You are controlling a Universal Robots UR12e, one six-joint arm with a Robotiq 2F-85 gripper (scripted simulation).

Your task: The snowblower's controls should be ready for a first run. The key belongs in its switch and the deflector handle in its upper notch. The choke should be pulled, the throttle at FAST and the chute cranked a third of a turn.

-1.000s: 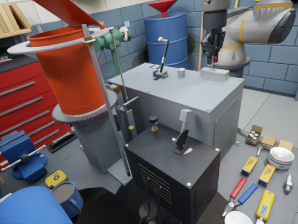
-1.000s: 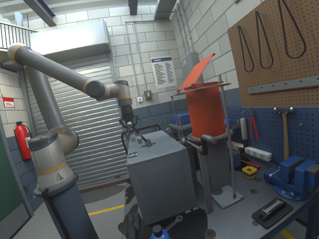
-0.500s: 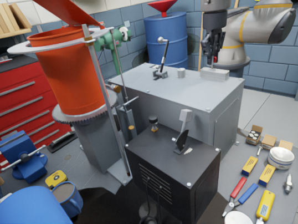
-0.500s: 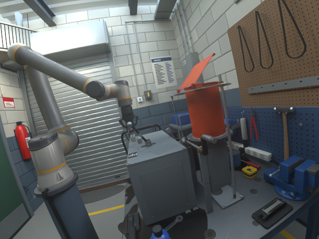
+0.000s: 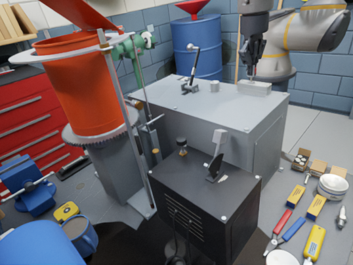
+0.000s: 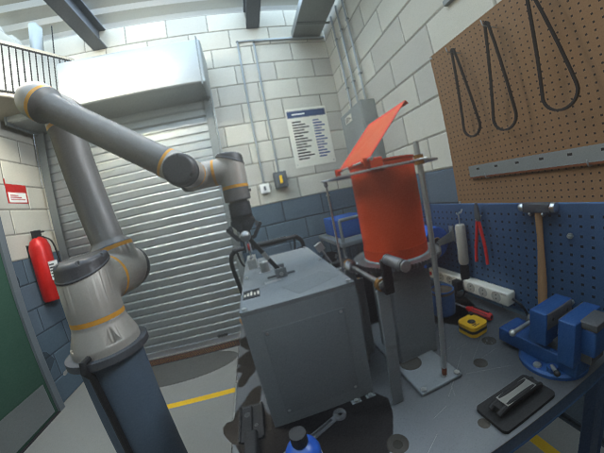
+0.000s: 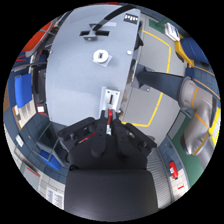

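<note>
The red-headed key (image 7: 110, 117) stands upright in a pale holder block (image 5: 254, 87) (image 7: 111, 97) at the far corner of the grey housing top, and my gripper (image 5: 251, 69) (image 7: 110, 121) hangs straight above that block, closed on the key's head. The round key switch (image 5: 214, 85) (image 7: 101, 56) sits further along the top, its slot empty. Beyond it the throttle lever (image 5: 193, 69) (image 6: 266, 254) leans in its slot. The choke knob (image 5: 181, 146) and a pale-handled lever (image 5: 216, 156) stand on the black box. The orange chute (image 5: 82, 82) rises at the left.
A blue drum (image 5: 197, 42) with a red funnel stands behind the housing. The arm's base (image 5: 279, 62) is just right of the gripper. Small boxes, pliers (image 5: 283, 229) and spark plugs lie on the bench to the right, and a blue vise (image 5: 26, 187) sits at the left.
</note>
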